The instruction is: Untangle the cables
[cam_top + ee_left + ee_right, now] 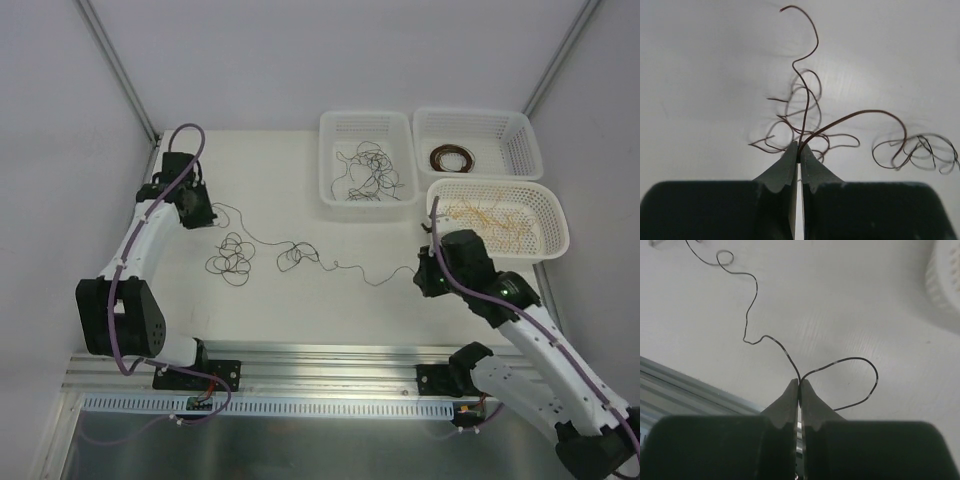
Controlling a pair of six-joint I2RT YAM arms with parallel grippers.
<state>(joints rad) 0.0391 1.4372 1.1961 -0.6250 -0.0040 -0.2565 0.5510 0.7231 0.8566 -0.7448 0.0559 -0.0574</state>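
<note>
A loose run of thin cables [290, 250] lies across the white table between my two grippers, with curly clumps at the left [230, 258] and in the middle [298, 255]. My left gripper [204, 214] is shut on a dark brown cable [807, 100], pinched at its fingertips [799, 151]. That cable's tangle [800, 132] sits to the right, and another clump lies just beyond the tips. My right gripper [421, 268] is shut on a black cable [752, 300] at its tips [799, 384]. A short loop [867, 380] of it curls off to the right.
Three white baskets stand at the back right. One [330, 160] holds black wires, one [525, 140] a dark brown coil, and the nearest [555, 215] yellow-tan wires. That basket's rim [945, 280] shows close to my right gripper. The metal rail [320, 352] runs along the near edge.
</note>
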